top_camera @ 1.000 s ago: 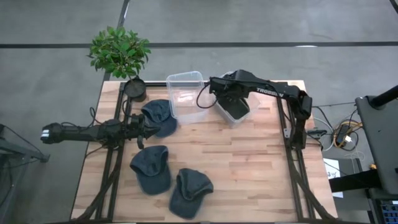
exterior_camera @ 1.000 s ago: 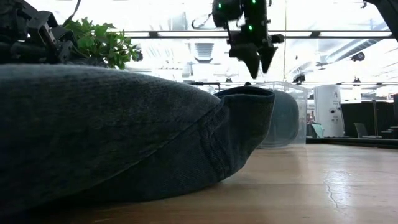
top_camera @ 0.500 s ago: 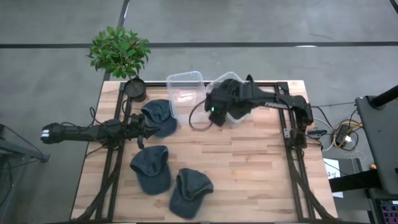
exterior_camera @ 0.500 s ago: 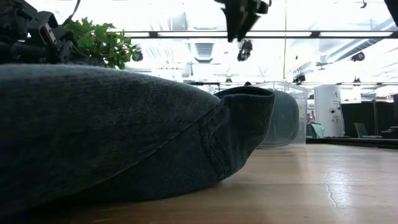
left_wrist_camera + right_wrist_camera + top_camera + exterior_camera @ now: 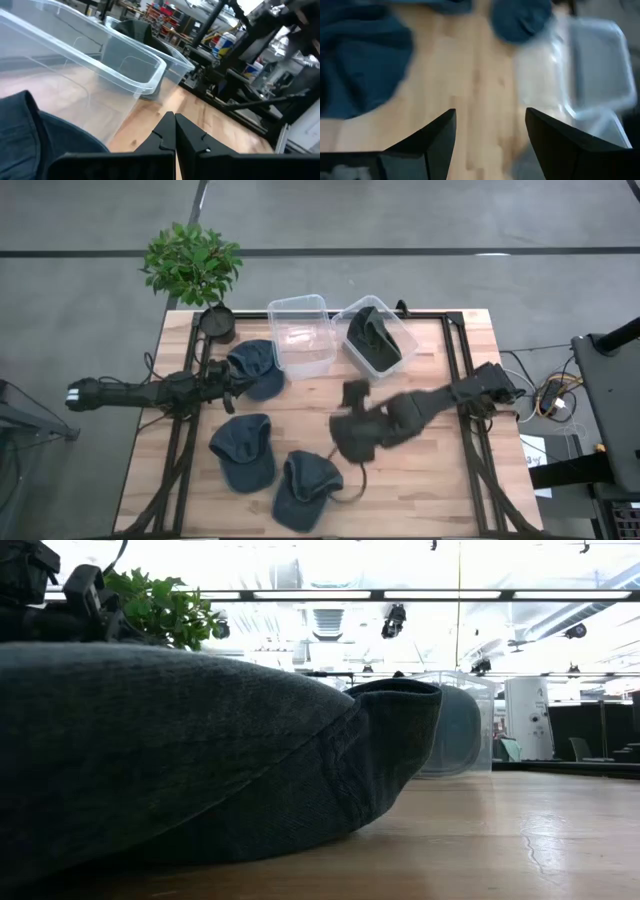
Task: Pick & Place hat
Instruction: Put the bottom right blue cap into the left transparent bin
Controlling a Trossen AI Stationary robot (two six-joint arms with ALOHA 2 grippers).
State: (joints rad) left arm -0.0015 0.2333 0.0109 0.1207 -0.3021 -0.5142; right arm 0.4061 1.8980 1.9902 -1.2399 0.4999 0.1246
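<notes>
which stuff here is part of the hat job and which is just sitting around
Part of the job:
- hat in the right bin
- empty clear bin
- three hats on the table
- right gripper, open over the table
- left gripper, shut by the far hat

Lying about:
- potted plant

Bare counter [image 5: 420, 490] lies open on the right side and along the near right edge, with nothing standing on it there. The far edge is crowded: a potted plant [image 5: 195, 270] at the left corner, an empty clear bin [image 5: 300, 335] and, just beside it, a second bin [image 5: 378, 340] with a dark hat in it. The left half is taken up by three hats [image 5: 242, 450] lying flat, one far and two near, while the left hand [image 5: 232, 387] is held up beside the far hat and the right hand [image 5: 352, 430] reaches across the middle.
</notes>
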